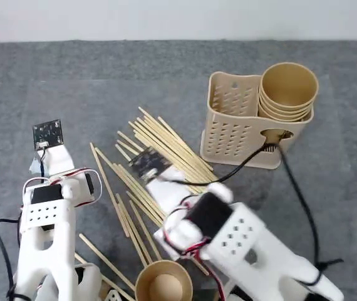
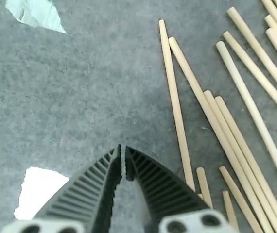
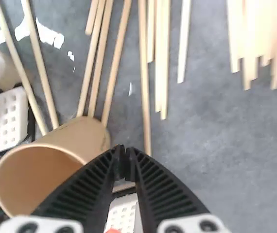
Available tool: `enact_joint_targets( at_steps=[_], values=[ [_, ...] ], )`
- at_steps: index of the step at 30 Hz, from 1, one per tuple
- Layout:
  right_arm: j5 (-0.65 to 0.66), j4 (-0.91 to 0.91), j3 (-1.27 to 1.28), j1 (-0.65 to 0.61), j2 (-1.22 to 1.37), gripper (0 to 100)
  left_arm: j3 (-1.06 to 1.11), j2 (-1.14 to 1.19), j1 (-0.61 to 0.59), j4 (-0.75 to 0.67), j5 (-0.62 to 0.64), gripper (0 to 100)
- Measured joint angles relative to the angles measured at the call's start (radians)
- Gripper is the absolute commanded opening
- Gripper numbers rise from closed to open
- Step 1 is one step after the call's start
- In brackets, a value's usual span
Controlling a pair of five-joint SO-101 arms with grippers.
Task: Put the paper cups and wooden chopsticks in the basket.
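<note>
Underneath, a grey felt mat (image 1: 134, 69) meets a white wall (image 1: 166, 19), wooden chopsticks (image 1: 172, 147) scattered, left gripper (image 2: 121, 151) and right gripper (image 3: 125, 151) both closed empty.

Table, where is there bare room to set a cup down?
Bare mat left of the basket, beyond the chopsticks, and right of the basket. Crowded from the chopsticks to the loose cup.
</note>
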Motion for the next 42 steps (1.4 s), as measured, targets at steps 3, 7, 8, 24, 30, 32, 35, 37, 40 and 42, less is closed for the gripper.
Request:
enact_joint_targets(
  at_steps=[3, 7, 8, 24, 30, 32, 35, 37, 40, 42],
  values=[
    [0.034, 0.000, -0.014, 0.035, -0.012, 1.2, 0.000, 0.000, 0.000, 0.000, 0.000, 1],
    [0.049, 0.000, -0.015, 0.002, -0.012, 5.1, 0.000, 0.000, 0.000, 0.000, 0.000, 1],
    [0.049, 0.000, -0.015, -0.025, -0.012, 7.4, 0.000, 0.000, 0.000, 0.000, 0.000, 1],
    [-0.020, -0.005, 0.135, -0.255, -0.012, 21.2, 0.000, 0.000, 0.000, -0.003, 0.000, 1],
    [-0.020, -0.038, 0.216, -0.255, -0.012, 21.1, 0.000, 0.000, 0.000, -0.003, 0.000, 1],
    [-0.020, -0.043, 0.216, -0.255, -0.012, 20.4, 0.000, 0.000, 0.000, -0.003, 0.000, 1],
    [-0.020, -0.046, 0.216, -0.256, -0.012, 10.9, 0.000, 0.000, 0.000, -0.003, 0.000, 1],
    [-0.020, -0.061, 0.219, -0.256, -0.012, 0.6, 0.000, 0.000, 0.000, -0.003, 0.000, 1],
    [-0.020, -0.092, 0.232, -0.256, -0.012, 3.4, 0.000, 0.000, 0.000, -0.003, 0.000, 1],
    [-0.020, -0.100, 0.232, -0.256, -0.012, 0.4, 0.000, 0.000, 0.000, -0.003, 0.000, 1]
  ],
)
